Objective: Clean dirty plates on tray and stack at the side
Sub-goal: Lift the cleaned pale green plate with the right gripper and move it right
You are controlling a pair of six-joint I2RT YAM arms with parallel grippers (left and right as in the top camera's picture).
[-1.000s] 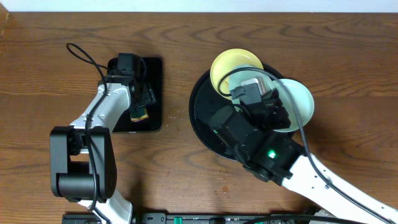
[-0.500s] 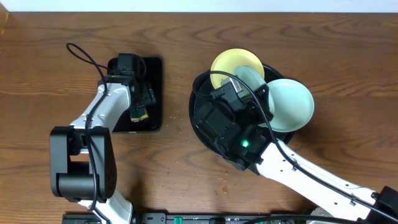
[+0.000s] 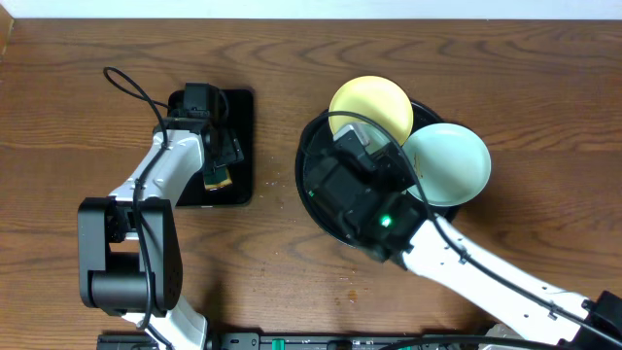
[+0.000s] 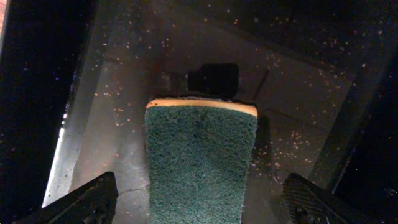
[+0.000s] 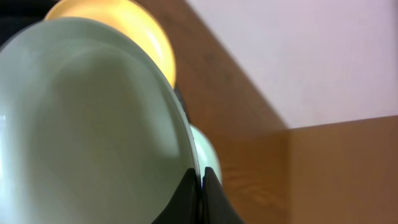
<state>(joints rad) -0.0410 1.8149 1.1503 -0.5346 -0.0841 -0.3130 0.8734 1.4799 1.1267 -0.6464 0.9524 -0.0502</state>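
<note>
right gripper [image 5: 200, 184] pinched rim of tilted mint-green plate [image 5: 93, 124] over round black tray [image 3: 313, 160], near yellow plate [image 5: 127, 18]. risk: thin edge hold could slip, dropping plate. left gripper [image 4: 202, 202] fingers wide, either side of sponge [image 4: 200, 149].

— How is the overhead view lit?
— Brightly and evenly; the table [image 3: 292, 58] is sharp, with only soft shadows.
— And the wrist views?
— The left is dim, the sponge [image 4: 200, 162] crisp, with a glare streak at 8 o'clock. The right is blurred: the mint plate [image 5: 87, 124] is out of focus, and the yellow plate [image 5: 124, 25] glows at 11 o'clock.
</note>
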